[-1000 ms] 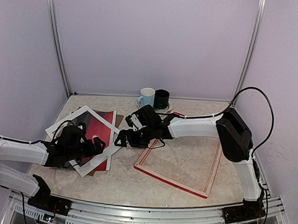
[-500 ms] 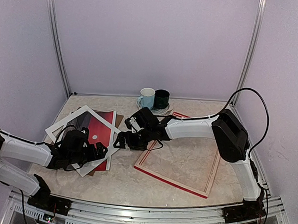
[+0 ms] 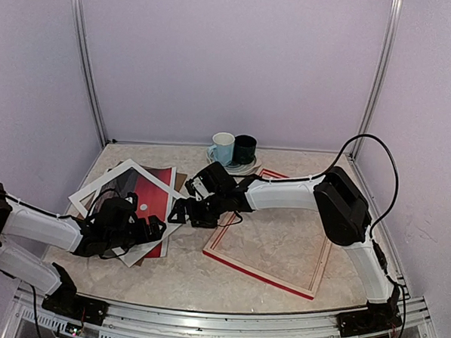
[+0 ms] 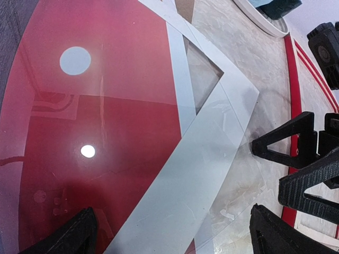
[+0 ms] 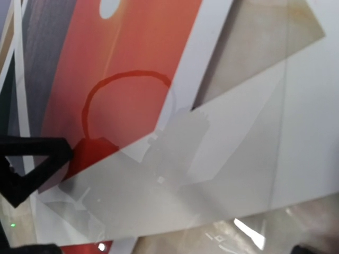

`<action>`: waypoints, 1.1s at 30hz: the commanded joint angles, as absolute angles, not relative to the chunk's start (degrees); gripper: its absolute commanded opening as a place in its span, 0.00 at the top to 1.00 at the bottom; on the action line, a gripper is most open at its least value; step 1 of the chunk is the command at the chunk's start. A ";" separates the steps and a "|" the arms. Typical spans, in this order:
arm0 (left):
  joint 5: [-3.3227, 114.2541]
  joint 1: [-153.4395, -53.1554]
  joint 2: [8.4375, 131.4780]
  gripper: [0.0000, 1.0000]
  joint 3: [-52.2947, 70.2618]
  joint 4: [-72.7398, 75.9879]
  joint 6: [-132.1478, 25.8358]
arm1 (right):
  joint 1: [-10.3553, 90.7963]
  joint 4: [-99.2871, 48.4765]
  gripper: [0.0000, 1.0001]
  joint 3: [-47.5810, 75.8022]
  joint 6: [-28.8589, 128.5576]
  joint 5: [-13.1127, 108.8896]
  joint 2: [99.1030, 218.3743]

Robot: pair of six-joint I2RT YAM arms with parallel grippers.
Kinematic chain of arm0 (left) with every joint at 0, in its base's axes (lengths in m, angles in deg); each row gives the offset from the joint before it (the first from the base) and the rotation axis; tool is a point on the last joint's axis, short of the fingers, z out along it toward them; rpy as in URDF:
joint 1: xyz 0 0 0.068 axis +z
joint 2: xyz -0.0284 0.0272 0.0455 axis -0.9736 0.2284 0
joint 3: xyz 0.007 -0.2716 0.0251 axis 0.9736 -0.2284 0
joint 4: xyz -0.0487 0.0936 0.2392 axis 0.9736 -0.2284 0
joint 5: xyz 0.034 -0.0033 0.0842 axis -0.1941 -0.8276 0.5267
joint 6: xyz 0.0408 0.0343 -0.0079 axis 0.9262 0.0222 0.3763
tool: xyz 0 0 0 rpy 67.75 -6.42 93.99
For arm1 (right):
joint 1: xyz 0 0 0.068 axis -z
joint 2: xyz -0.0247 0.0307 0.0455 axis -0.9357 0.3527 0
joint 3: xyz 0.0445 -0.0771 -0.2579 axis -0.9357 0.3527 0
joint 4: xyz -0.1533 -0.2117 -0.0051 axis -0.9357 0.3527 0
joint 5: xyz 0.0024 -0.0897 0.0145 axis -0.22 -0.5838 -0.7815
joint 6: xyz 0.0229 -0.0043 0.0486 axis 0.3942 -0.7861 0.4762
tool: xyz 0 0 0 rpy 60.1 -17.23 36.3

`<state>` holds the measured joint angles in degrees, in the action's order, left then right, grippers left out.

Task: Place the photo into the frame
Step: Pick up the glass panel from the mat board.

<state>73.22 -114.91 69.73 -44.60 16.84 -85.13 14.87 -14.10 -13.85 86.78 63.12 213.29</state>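
Note:
The photo (image 3: 154, 195), red sky with a white sun (image 4: 74, 60), lies flat at the left under a tilted white mat border (image 3: 96, 181). In the left wrist view the photo (image 4: 106, 106) fills the left and the mat (image 4: 201, 159) crosses it. The frame (image 3: 258, 273) lies flat at the right, with its pale wood side up and a red edge. My left gripper (image 3: 159, 227) is open and low over the mat's right corner (image 4: 177, 235). My right gripper (image 3: 176, 212) reaches in from the right, open over the mat and photo (image 5: 164, 248). Its fingers (image 4: 296, 143) show in the left wrist view.
A white mug (image 3: 223, 146) and a dark mug (image 3: 245, 149) stand on a saucer at the back. A brown backing board (image 3: 181, 183) peeks out behind the photo. A clear glossy sheet seems to lie over the photo and mat (image 5: 222, 174). The left gripper's finger (image 5: 26, 159) is close to my right gripper.
My right gripper has moved slightly left and down at the mat's right corner. My left gripper has slid a little right toward it. The photo, mat and frame stay put.

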 commanded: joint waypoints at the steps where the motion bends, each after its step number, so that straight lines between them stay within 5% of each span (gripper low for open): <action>1: 72.86 -115.62 70.40 0.01 -45.59 17.93 -85.75 | 14.15 -13.57 0.01 -15.39 88.38 64.76 215.17; 19: 72.93 -116.06 69.27 0.01 -47.08 18.48 -85.80 | 17.13 -33.66 0.01 -1.27 97.72 75.59 210.00; 33: 72.94 -116.26 69.05 0.01 -47.36 18.84 -85.96 | 17.05 -41.68 0.05 -1.81 100.75 82.70 212.48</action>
<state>73.25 -115.56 69.44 -46.17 19.62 -85.28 17.01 -39.69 -0.89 100.25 80.74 211.06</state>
